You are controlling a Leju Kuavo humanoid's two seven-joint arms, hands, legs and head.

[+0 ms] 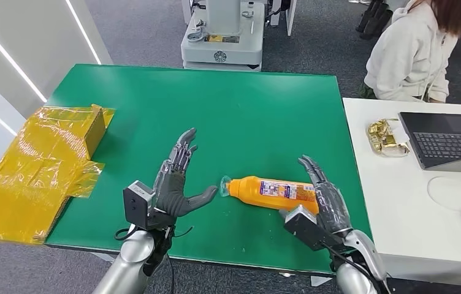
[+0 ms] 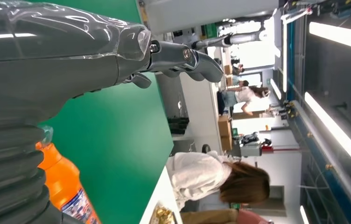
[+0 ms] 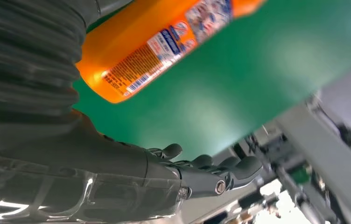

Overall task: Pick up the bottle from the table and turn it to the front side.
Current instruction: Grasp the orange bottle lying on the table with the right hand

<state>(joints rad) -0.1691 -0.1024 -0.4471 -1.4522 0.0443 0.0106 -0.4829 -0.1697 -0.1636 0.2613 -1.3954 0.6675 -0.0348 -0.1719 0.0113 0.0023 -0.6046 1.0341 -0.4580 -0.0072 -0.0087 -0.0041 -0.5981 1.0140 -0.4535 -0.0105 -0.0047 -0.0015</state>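
Head view shows the orange bottle [image 1: 271,192] lying on its side on the green bench [image 1: 228,110], between two empty, spread hands: left hand [image 1: 176,184] near its cap, right hand [image 1: 326,199] beside its base, seemingly poised to grasp.

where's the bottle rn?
Head view: the orange bottle lies on its side on the green table near the front edge, between the open left hand and right hand.

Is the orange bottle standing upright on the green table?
No: the orange bottle lies on its side on the green table, cap toward the left hand.
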